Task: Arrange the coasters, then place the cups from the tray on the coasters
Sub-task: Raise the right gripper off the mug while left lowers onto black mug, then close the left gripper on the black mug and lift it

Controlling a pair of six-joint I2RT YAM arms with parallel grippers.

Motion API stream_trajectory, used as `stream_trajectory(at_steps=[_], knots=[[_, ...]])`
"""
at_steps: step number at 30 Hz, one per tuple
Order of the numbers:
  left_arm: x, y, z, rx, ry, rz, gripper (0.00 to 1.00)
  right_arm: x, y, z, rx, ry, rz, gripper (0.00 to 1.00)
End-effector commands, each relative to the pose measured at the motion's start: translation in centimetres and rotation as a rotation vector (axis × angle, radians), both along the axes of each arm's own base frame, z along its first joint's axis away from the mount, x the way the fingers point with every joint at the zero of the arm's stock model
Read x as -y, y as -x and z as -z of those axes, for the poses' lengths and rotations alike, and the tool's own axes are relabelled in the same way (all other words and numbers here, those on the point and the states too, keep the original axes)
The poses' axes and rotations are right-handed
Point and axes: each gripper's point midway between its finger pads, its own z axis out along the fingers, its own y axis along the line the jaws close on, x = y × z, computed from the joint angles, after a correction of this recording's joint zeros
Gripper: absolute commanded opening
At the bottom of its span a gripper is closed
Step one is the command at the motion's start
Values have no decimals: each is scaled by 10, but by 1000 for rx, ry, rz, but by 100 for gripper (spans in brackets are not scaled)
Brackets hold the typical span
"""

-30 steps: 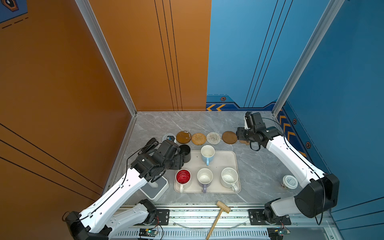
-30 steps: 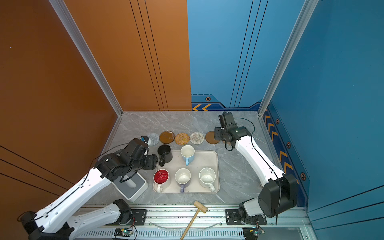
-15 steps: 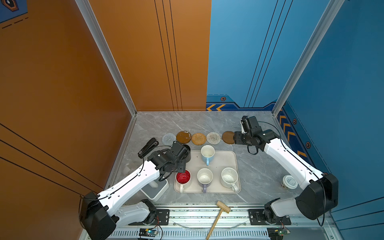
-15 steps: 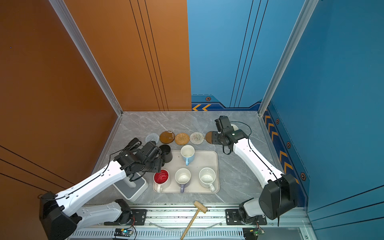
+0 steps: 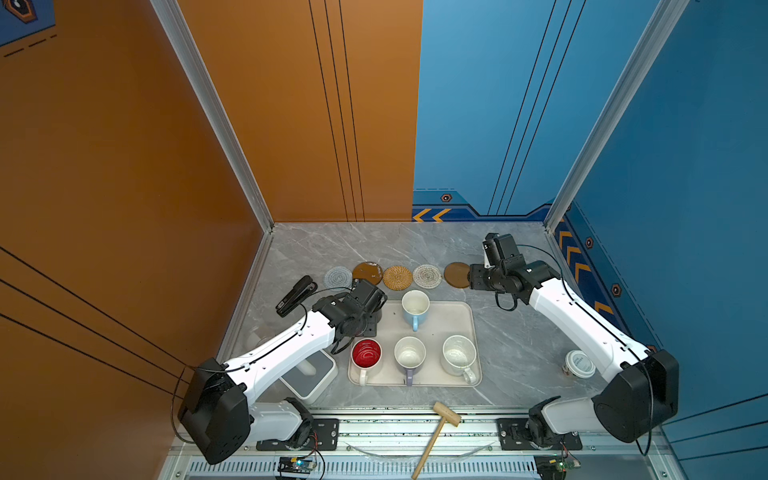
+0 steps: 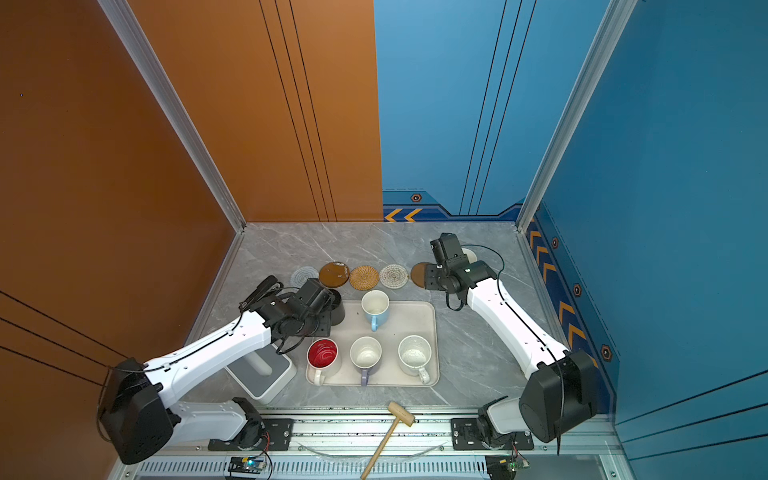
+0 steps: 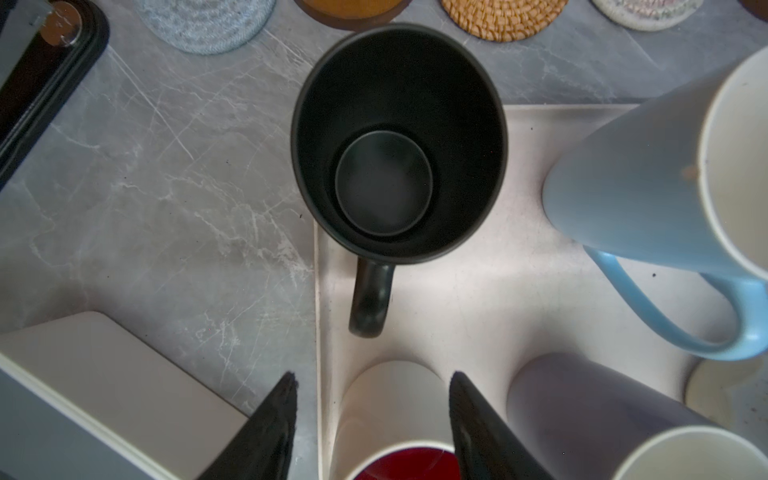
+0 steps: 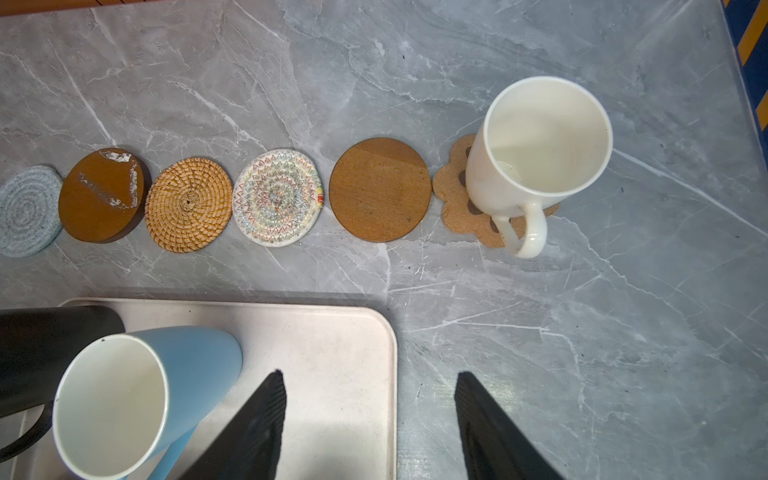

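Now I am holding the left tool [image 7: 372, 376] and right tool [image 8: 368, 376] spread and empty; dropping crooked onto the black mug [image 7: 399, 137], the left could be bumping the red mug [image 7: 399, 463].

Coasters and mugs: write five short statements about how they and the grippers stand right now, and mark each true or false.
1. The plain white mug stands on the tan paw-shaped cork coaster. True.
2. The matte brown round coaster carries a mug. False: it is bare.
3. The black mug stands on the table, off the cream rounded tray. False: it stands in a corner of the tray.
4. The left gripper and the right gripper are both open and hold nothing. True.
5. The light blue mug lies on its side. False: it stands upright on the tray.
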Motion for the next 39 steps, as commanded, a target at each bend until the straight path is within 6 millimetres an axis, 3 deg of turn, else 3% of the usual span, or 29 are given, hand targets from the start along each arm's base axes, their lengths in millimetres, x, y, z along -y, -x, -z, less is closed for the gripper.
stream_trajectory(at_steps=[1, 10, 39], knots=[[-5, -10, 7, 12, -13, -21, 59, 6, 6, -1, 1, 9, 30, 64], [-5, -17, 28, -35, -37, -43, 56, 3, 4, 5, -10, 4, 34, 64], [3, -34, 49, -35, 26, -66, 44, -6, 1, 14, -37, 0, 17, 64]])
